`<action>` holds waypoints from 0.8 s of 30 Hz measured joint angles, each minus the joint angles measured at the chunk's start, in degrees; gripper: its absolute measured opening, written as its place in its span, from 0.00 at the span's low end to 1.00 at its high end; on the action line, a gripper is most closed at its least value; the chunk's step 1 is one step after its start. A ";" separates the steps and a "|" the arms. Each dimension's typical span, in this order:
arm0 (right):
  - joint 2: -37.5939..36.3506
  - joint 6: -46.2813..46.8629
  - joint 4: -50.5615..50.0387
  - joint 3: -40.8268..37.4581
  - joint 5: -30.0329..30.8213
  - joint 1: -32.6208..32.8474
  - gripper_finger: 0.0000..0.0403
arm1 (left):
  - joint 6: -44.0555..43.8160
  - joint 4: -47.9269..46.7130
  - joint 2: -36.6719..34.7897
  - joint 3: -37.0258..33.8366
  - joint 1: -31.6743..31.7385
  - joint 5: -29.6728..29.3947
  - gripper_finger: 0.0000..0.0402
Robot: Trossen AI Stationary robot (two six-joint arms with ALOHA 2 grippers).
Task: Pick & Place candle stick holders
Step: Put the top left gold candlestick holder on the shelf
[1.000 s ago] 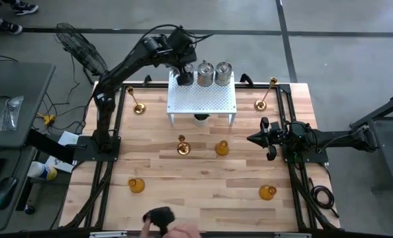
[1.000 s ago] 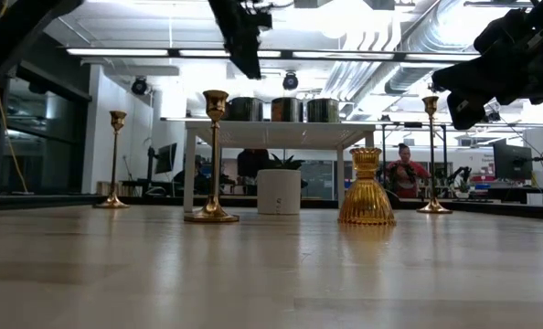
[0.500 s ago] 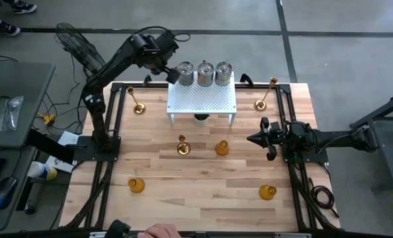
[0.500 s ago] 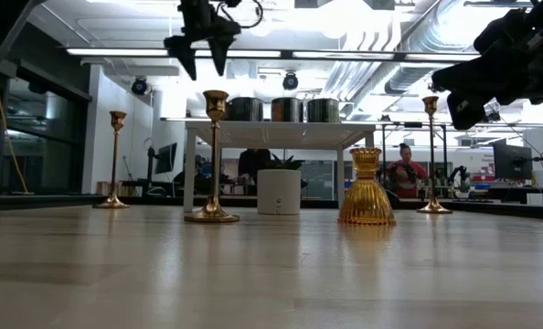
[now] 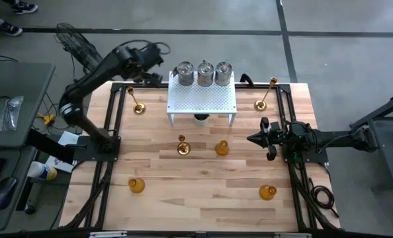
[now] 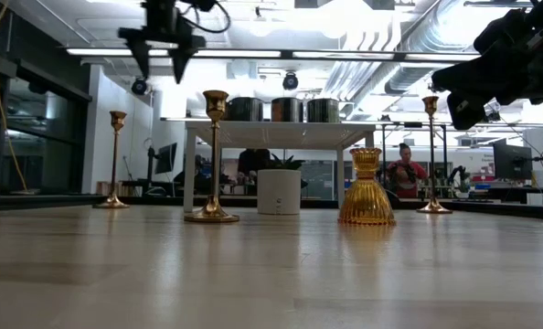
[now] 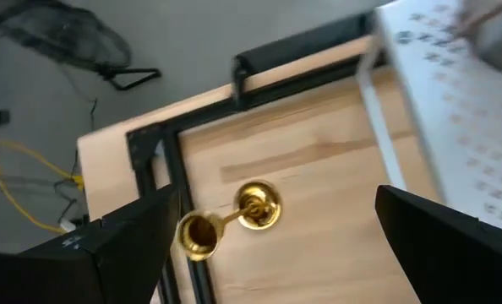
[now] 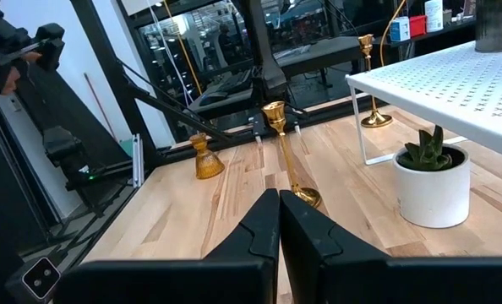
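Your dark left arm reaches up high over the far left corner. Its two-finger left gripper hangs in the air, fingers spread wide, with nothing between them. Your dark right arm lies low and flat along the right side. Its right gripper points left, fingers pressed together, holding nothing.

Three silvery-grey holders top the rack, while gold candlesticks and apparently three amber holders stand scattered.
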 joint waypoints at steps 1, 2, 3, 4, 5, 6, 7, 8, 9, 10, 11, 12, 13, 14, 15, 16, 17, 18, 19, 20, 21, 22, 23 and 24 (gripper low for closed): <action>0.00 0.02 0.00 0.00 0.03 0.01 0.01 | -1.72 0.70 -1.98 -2.58 -0.32 -1.03 0.97; 0.00 0.02 0.00 0.00 0.07 0.01 0.01 | -3.41 1.70 -4.05 -5.23 -0.75 -1.67 0.97; 0.00 0.00 0.00 0.00 0.09 -0.01 0.01 | -5.13 3.01 -6.35 -7.86 -1.39 -2.41 0.97; 0.00 0.00 0.00 0.00 0.09 0.01 0.01 | -6.89 4.42 -8.53 -10.40 -2.08 -2.88 0.97; 0.00 0.00 0.00 0.00 0.09 -0.01 0.01 | -8.78 5.83 -10.85 -13.06 -2.75 -3.44 0.97; 0.00 0.00 0.00 0.00 0.07 0.01 0.01 | -10.53 7.19 -12.99 -15.79 -3.39 -3.95 0.97; 0.00 0.01 0.00 -0.01 0.03 -0.01 0.01 | -12.21 8.76 -14.99 -18.41 -4.01 -4.31 0.97; 0.00 0.02 0.00 -0.01 0.04 0.01 0.01 | -13.51 10.18 -16.98 -20.91 -4.75 -5.11 0.97; 0.00 0.02 0.00 0.00 0.03 0.00 0.01 | -14.22 11.77 -18.93 -23.47 -5.55 -5.79 0.97; 0.00 0.02 0.00 -0.02 0.02 0.01 0.01 | -14.86 13.06 -20.89 -25.96 -6.30 -6.60 0.97; 0.00 0.00 0.00 0.00 0.02 -0.01 0.01 | -15.32 14.02 -22.79 -28.36 -7.04 -7.31 0.97; 0.00 0.00 0.00 0.00 0.00 -0.01 0.01 | -15.88 15.14 -24.66 -30.75 -7.68 -8.00 0.97; 0.00 0.00 0.00 0.00 0.00 0.00 0.01 | -16.61 16.13 -26.37 -33.02 -8.24 -8.75 0.97; 0.00 0.02 0.00 -0.02 0.01 -0.01 0.01 | -17.18 17.17 -28.14 -35.28 -8.85 -9.54 0.97; 0.00 0.02 0.00 -0.02 0.00 -0.01 0.01 | -17.60 18.21 -29.78 -37.56 -9.50 -10.19 0.97; 0.00 0.02 0.00 -0.01 0.00 -0.01 0.01 | -18.12 19.40 -31.38 -39.67 -10.19 -11.01 0.97; 0.00 0.01 0.00 0.00 0.00 0.01 0.01 | -18.79 20.60 -32.91 -41.73 -10.91 -11.62 0.97; 0.00 0.01 0.00 -0.01 0.00 0.01 0.01 | -19.58 22.06 -34.32 -43.87 -11.66 -12.08 0.97; 0.00 0.02 0.00 0.00 0.00 -0.01 0.01 | -20.38 23.43 -35.59 -45.89 -12.38 -12.55 0.97; 0.00 0.02 0.00 0.00 0.00 -0.01 0.01 | -21.26 24.97 -36.71 -47.88 -13.14 -12.67 0.97; 0.00 0.00 0.00 -0.02 0.00 -0.01 0.01 | -21.91 26.58 -37.66 -49.89 -13.83 -12.94 0.97; 0.00 0.00 0.00 -0.01 0.00 0.00 0.01 | -22.59 28.18 -38.48 -51.89 -14.45 -13.10 0.97; 0.00 0.01 0.00 0.00 0.00 0.00 0.01 | -22.75 29.79 -39.13 -53.84 -14.94 -13.24 0.97; 0.00 0.00 0.00 -0.01 0.00 0.01 0.01 | -22.70 31.73 -39.68 -55.85 -15.31 -13.33 0.97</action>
